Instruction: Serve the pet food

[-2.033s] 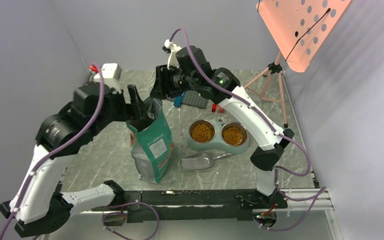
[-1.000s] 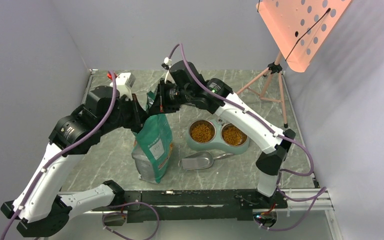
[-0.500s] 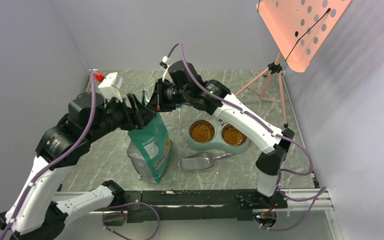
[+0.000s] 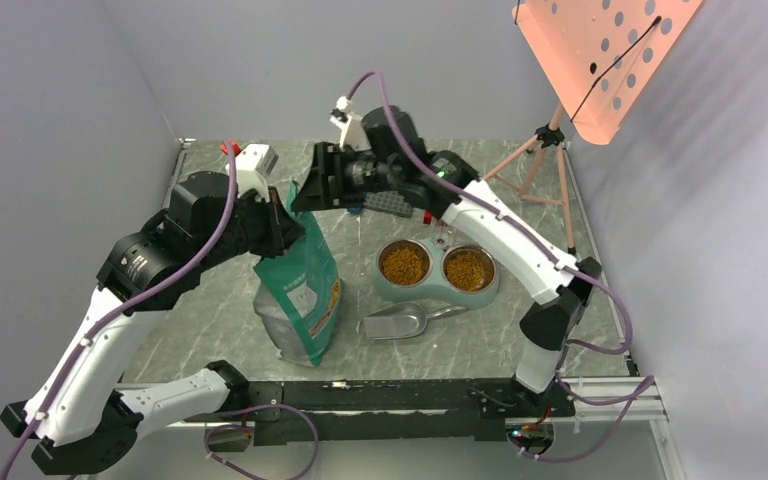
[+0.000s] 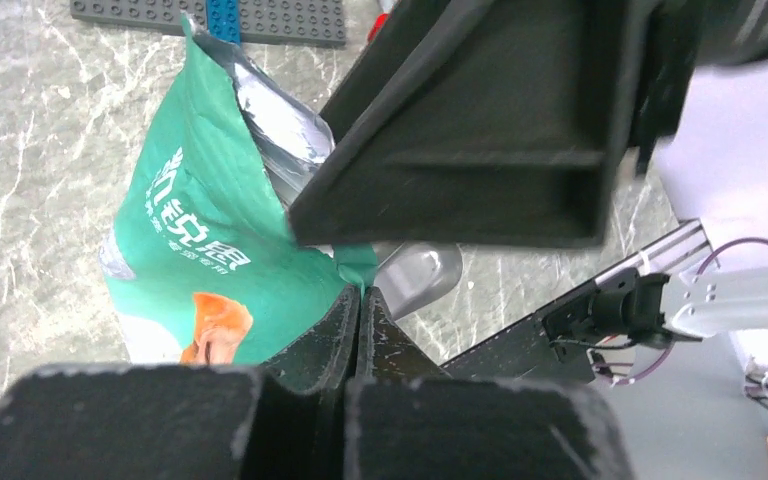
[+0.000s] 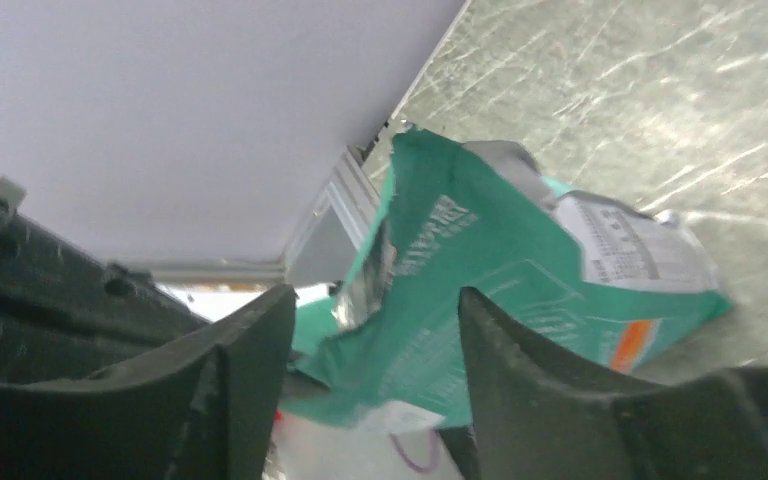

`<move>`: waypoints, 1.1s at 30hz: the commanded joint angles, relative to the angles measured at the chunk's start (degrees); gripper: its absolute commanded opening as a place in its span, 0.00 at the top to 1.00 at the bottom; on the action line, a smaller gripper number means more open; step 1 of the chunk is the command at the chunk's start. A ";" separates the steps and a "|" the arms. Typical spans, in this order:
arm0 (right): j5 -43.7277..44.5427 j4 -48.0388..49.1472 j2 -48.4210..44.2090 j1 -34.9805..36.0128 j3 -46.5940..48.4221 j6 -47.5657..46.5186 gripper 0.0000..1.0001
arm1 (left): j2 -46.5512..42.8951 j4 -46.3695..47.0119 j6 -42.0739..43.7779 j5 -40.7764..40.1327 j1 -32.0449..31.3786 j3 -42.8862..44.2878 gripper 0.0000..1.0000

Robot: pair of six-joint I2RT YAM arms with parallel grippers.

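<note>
Bearing kibble (image 4: 404, 264), marbled tabletop (image 4: 220, 300), grey walls (image 4: 260, 60)

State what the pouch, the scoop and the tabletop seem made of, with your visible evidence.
Pouch: likely plastic film with foil lining; glossy teal print outside, crinkled silver inside its mouth.
Scoop: apparently polished metal; it shines silver.
Tabletop: grey veined marble look, perhaps only a printed surface.
</note>
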 commanded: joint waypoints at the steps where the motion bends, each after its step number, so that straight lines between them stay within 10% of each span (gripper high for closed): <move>1: -16.88 4.41 -6.15 -7.56 -5.35 -20.49 0.28 | -0.54 -0.55 6.70 4.55 -0.27 0.64 1.00; 6: -24.43 19.13 -10.75 -11.91 -23.88 -39.33 0.01 | -3.20 3.01 11.06 8.47 0.02 -1.58 1.00; 16: -39.32 15.28 3.76 -10.42 -10.45 -54.04 0.01 | -4.78 1.01 11.57 12.12 0.24 -0.72 1.00; 23: -47.55 31.72 9.85 -9.16 -9.93 -44.52 0.02 | -3.48 -1.49 11.65 11.09 0.26 0.64 1.00; 26: -51.68 30.78 13.22 -7.64 -4.29 -43.28 0.13 | -3.25 -2.53 10.85 9.16 0.30 1.38 1.00; 33: -52.87 59.51 7.15 -9.44 -18.92 -19.03 0.75 | -2.72 -6.58 6.49 -1.29 0.44 3.58 1.00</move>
